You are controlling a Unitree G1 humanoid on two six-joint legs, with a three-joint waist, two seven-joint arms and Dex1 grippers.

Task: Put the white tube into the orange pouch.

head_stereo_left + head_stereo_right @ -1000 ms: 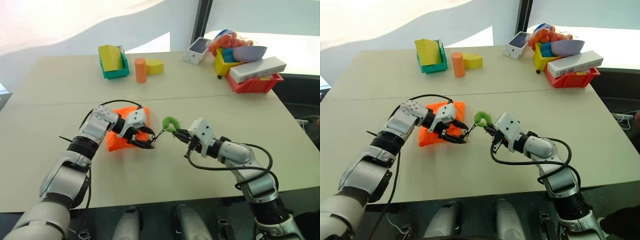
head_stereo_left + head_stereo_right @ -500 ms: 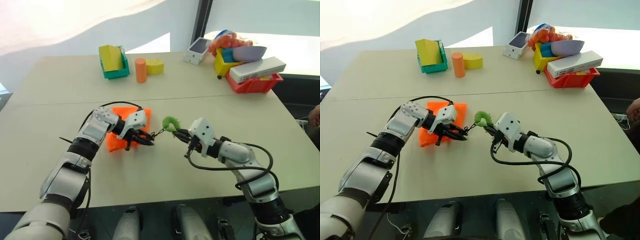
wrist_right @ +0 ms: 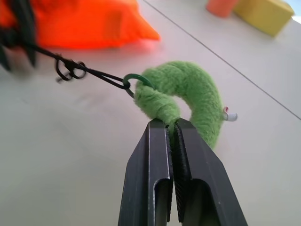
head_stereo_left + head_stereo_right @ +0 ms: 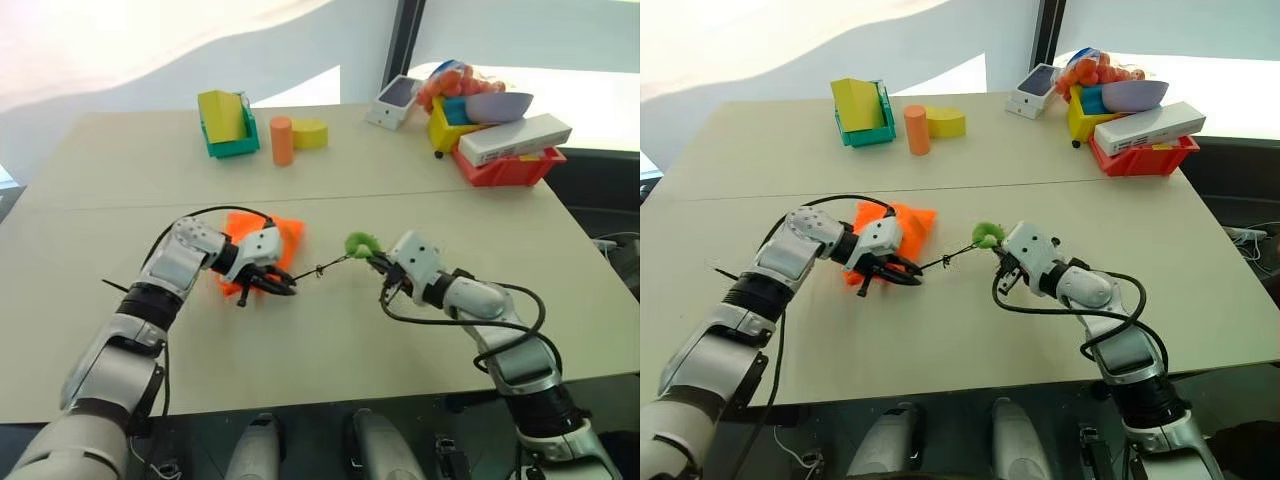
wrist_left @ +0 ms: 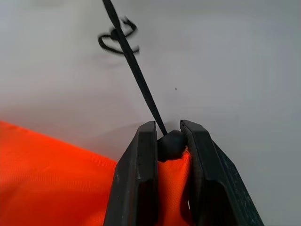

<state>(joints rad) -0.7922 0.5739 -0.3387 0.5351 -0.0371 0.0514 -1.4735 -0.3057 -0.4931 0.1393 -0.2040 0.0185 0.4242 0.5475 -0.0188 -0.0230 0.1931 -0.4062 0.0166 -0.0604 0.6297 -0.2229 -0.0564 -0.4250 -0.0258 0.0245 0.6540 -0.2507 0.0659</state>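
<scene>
The orange pouch [image 4: 262, 238] lies bunched on the table left of centre. My left gripper [image 4: 272, 287] is shut on its mouth corner, and the left wrist view shows the fingers [image 5: 141, 155] pinching the orange pouch [image 5: 56, 174] fabric around a black cord stopper. A dark cord [image 4: 325, 268] runs taut from there to the fuzzy green ring [image 4: 360, 243]. My right gripper [image 3: 171, 123] is shut on the green ring [image 3: 188, 94], right of the pouch. The white tube is out of view.
At the back stand a teal bin with a yellow block [image 4: 228, 125], an orange cylinder [image 4: 282, 140] and a yellow piece [image 4: 310, 133]. Back right are a red bin [image 4: 510, 165] with a long white box [image 4: 515, 138], a yellow bin and a small white box [image 4: 393, 100].
My left gripper closed on the pouch's mouth. The two hands then drew apart, left one leftwards and right one rightwards, pulling the cord taut and bunching the pouch.
</scene>
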